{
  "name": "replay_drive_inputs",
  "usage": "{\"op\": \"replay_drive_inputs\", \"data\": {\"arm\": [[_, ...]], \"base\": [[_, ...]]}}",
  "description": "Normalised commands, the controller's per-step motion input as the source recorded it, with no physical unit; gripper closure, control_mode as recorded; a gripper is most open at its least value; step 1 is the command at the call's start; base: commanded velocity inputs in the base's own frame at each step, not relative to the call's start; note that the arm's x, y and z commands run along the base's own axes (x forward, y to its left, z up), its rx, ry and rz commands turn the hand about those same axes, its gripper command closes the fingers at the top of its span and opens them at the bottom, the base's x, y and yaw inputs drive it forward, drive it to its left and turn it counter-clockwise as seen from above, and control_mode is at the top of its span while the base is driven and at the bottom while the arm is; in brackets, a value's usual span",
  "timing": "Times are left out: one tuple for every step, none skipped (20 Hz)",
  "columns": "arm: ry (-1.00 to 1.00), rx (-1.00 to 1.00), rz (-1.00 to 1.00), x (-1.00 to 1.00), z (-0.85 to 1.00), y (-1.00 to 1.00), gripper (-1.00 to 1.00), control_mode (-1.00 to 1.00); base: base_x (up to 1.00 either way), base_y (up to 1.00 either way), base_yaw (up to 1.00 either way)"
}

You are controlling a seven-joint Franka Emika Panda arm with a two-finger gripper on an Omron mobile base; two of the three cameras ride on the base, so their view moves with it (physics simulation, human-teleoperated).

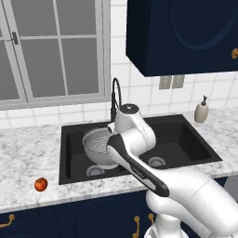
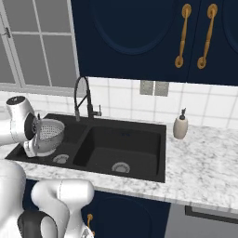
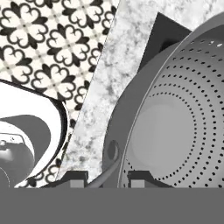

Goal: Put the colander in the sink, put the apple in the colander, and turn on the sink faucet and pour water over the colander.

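While clamped on the rim of the colander [image 3: 175, 118], one of the fingers [image 3: 74, 178] outside the wall and one inside, holding the bowl tilted over the left basin of the sink [image 1: 74, 135]. Directly below the fingers: that basin's round silver drain [image 1: 95, 171], so seemingly a lowering move next. Off to the fingers' left, well apart, on the front edge of the marble table [image 1: 28, 153]: the apple [image 1: 41, 184], small, round, red-orange. Just behind the fingers: the thin black gooseneck faucet [image 1: 115, 95]. Colander light-grey metal, round, dotted with rings of small holes; sink matte black, rectangular.
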Motion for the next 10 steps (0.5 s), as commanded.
{"op": "replay_drive_inputs", "data": {"arm": [[0.0,0.0,0.27,0.91,-0.09,0.42,1.0,-1.0],[0.0,0.0,0.21,0.96,-0.13,0.38,1.0,-1.0],[0.0,0.0,0.17,0.96,-0.13,0.34,1.0,-1.0],[0.0,0.0,0.14,0.96,-0.15,0.32,1.0,-1.0],[0.0,0.0,0.12,0.92,-0.22,0.32,1.0,-1.0],[0.0,0.0,0.09,0.84,-0.28,0.31,1.0,-1.0],[0.0,0.0,0.06,0.77,-0.31,0.29,1.0,-1.0],[0.0,-0.02,0.0,0.64,-0.33,0.31,1.0,-1.0],[0.0,-0.04,0.0,0.54,-0.29,0.29,1.0,-1.0],[0.0,-0.06,0.0,0.48,-0.27,0.32,1.0,-1.0]], "base": [[0.0,0.0,0.0],[0.0,0.0,0.0],[0.0,0.0,0.0],[0.0,0.0,0.0],[0.0,0.0,0.0],[0.0,0.0,0.0],[0.0,0.0,0.0],[0.0,0.0,0.0],[0.0,0.0,0.0],[0.0,0.0,0.0]]}}
